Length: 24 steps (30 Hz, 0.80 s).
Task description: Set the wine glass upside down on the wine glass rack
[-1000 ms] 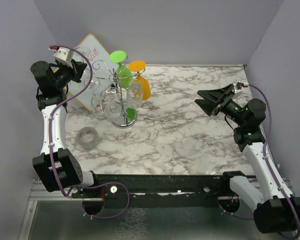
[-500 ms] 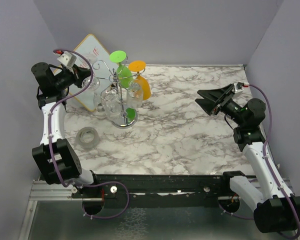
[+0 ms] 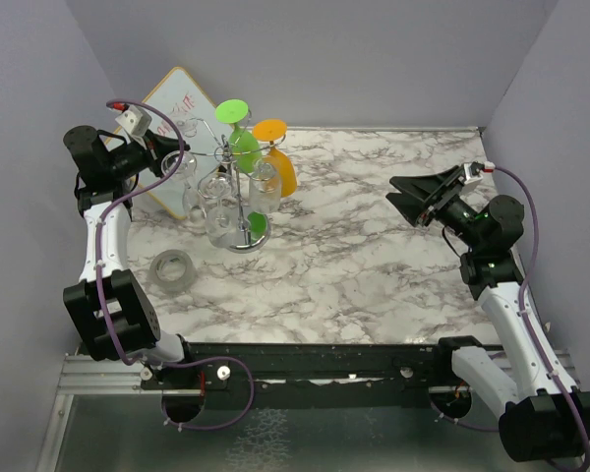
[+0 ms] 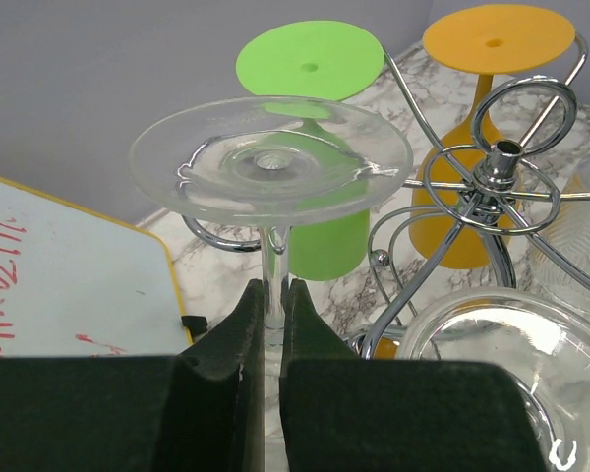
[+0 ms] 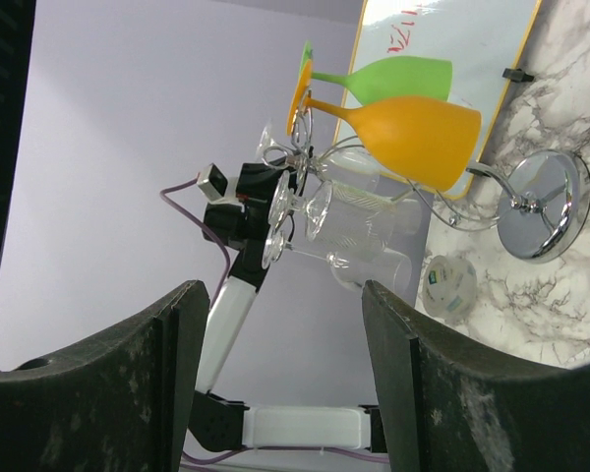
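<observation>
left gripper [image 4: 272, 307] pinches wine glass [image 4: 270, 162], wrist view

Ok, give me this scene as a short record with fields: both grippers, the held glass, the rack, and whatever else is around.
left gripper: shut on the stem of the clear wine glass
clear wine glass: upside down, foot up, beside the rack's wire arms; hooked or not, cannot tell
right gripper: open, empty, over the right side of the table
wine glass rack: upright, carrying a green glass, an orange glass, other clear glasses
other items: grey tape roll on the table; whiteboard leaning at back left
</observation>
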Available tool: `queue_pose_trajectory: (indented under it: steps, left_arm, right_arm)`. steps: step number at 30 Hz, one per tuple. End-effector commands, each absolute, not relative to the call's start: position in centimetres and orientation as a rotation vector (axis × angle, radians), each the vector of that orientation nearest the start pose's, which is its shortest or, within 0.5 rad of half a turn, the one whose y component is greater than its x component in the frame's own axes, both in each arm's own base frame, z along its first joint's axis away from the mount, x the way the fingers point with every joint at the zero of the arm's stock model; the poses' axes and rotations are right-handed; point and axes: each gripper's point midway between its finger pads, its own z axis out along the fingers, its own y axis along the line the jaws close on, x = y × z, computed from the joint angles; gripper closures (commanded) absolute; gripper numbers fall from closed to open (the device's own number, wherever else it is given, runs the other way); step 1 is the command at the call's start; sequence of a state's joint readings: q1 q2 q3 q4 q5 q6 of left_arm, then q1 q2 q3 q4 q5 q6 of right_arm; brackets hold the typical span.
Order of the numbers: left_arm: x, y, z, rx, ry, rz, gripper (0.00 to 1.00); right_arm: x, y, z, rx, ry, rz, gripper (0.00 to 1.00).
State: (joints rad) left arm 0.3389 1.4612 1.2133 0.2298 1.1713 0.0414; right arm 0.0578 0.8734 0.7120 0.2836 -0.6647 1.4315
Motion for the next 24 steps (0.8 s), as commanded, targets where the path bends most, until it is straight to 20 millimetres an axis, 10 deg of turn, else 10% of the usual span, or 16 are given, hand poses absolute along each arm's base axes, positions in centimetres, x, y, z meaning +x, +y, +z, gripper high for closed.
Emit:
queue_pose_trajectory:
  steps: [1, 24]
  left_arm:
    - [41.3, -3.3, 33.3, 0.744, 1.426, -0.676, 1.00]
    - [42.8, -6.1, 32.3, 0.793, 1.435, -0.703, 1.00]
  right_arm:
    - [28.0, 15.4, 35.7, 0.534, 1.621, 1.596, 0.32]
    - [27.8, 15.0, 36.5, 0.530, 1.599, 1.558, 0.32]
